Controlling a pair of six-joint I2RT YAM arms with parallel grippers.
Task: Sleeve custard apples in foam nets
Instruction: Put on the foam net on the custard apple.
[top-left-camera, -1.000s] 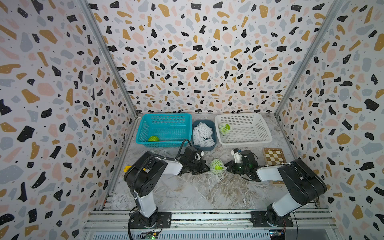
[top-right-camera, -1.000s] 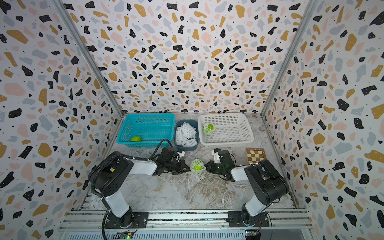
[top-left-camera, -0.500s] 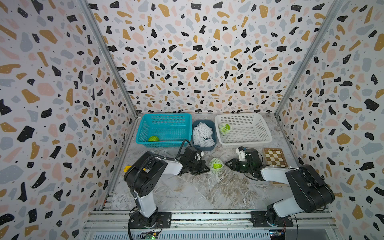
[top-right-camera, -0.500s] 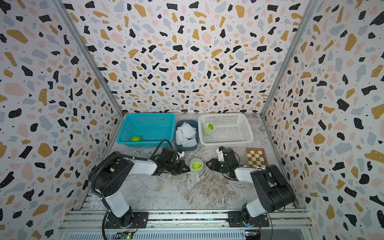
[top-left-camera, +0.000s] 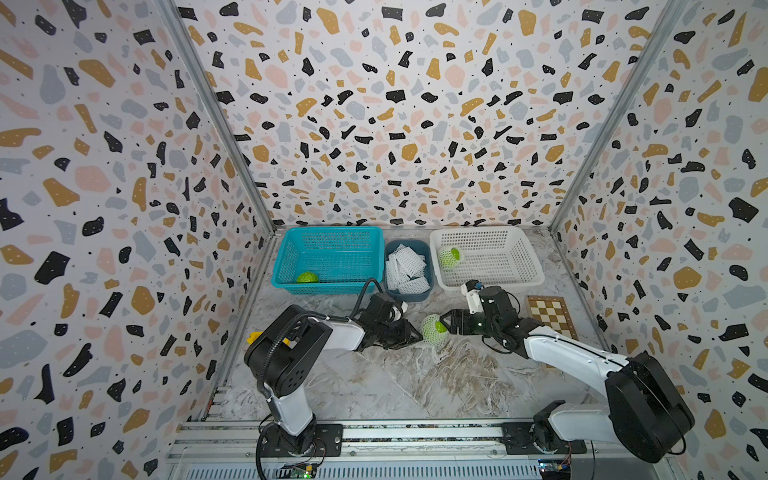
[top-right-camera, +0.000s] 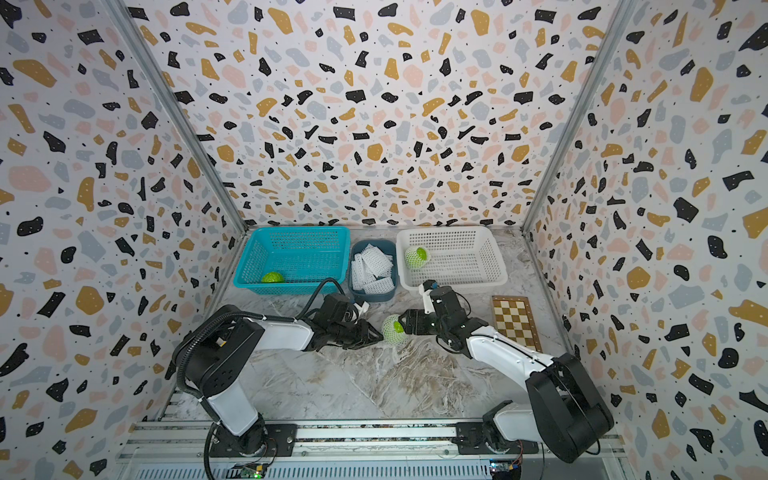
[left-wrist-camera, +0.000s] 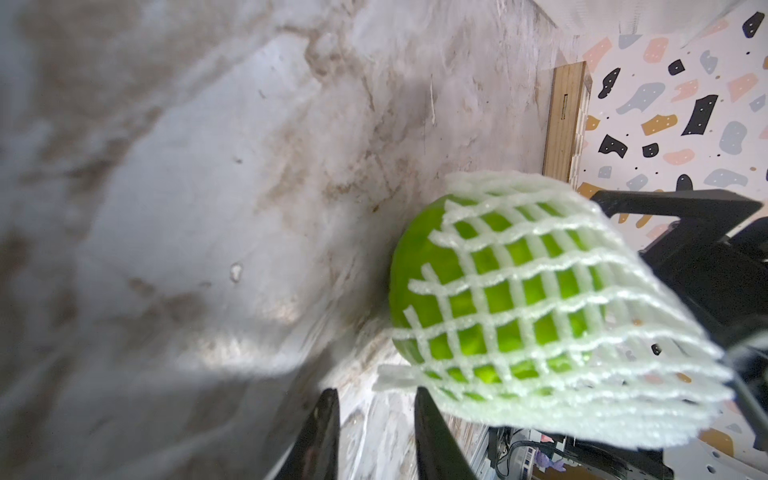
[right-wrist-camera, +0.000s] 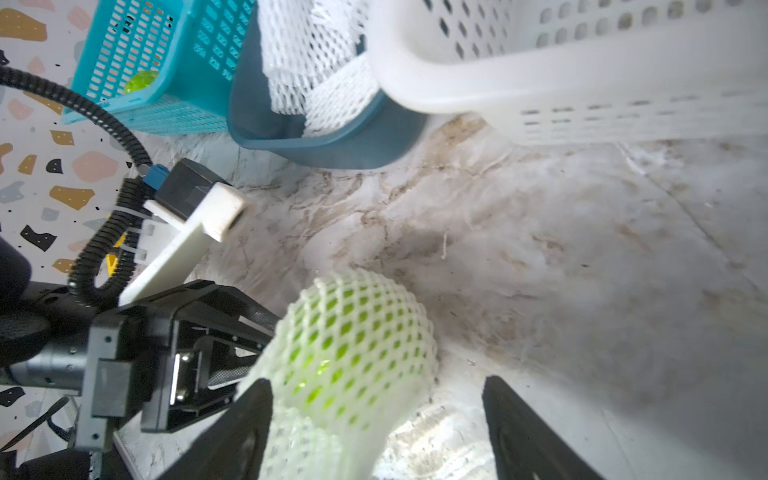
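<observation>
A custard apple in a white foam net lies on the marble table between my two grippers. My left gripper sits at its left side, jaws slightly open with nothing between them; the net's edge lies just off one fingertip. My right gripper is wide open at the fruit's right side, and the net's loose tail lies between its fingers against one of them. A bare custard apple is in the blue basket. A netted one is in the white basket.
A dark blue bin of spare foam nets stands between the two baskets at the back. A wooden checkerboard lies by the right wall. A small yellow object sits at the table's left edge.
Both grippers have opened and let go of the net. The right arm's elbow has swung out to the right. The netted fruit stays in place on the table.
</observation>
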